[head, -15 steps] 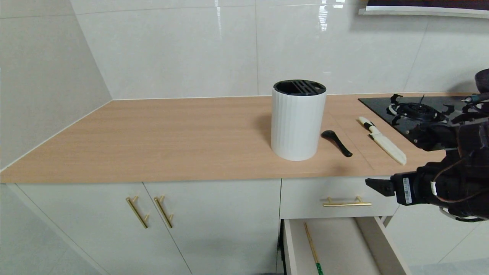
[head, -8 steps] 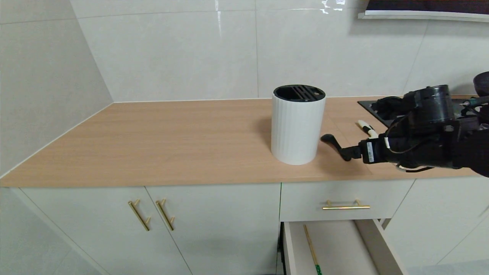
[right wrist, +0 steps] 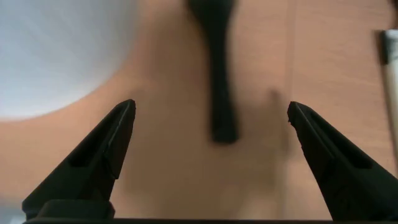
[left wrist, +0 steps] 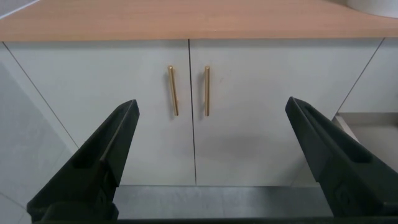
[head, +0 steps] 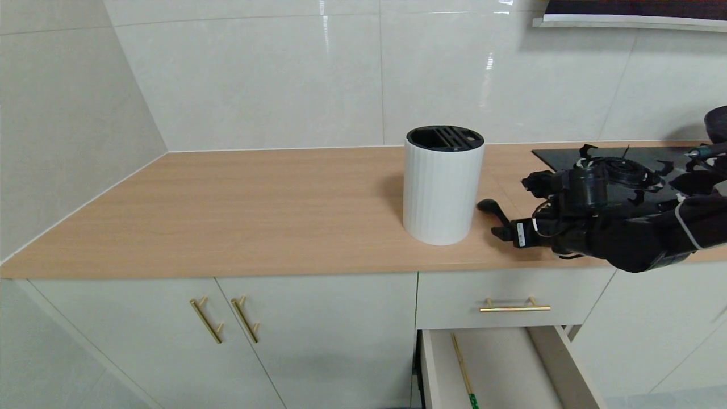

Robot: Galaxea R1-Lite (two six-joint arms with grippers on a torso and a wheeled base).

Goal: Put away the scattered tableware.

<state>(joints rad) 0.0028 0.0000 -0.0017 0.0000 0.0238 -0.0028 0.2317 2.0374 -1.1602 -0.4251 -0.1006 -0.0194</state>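
Hovering with fingers spread apart, the right claw [head: 498, 230] is hanging over the handle of the black spoon [head: 487, 204], which is lying on the worktop [head: 255, 210] at 3 o'clock of the white holder [head: 443, 193]. The left claw [left wrist: 211, 104] is gaping apart, facing cupboard doors [left wrist: 249, 130]. The right claw's label print is too small to read.

Behind a long light-wood countertop [head: 255, 204], glossy white wall tiles [head: 255, 74] caught bright streaks of reflected light. Below the counter ran white cabinet doors [head: 318, 335] with slim brass bar handles [head: 204, 318]. A black glass gas hob [head: 559, 154] sat at its right end.
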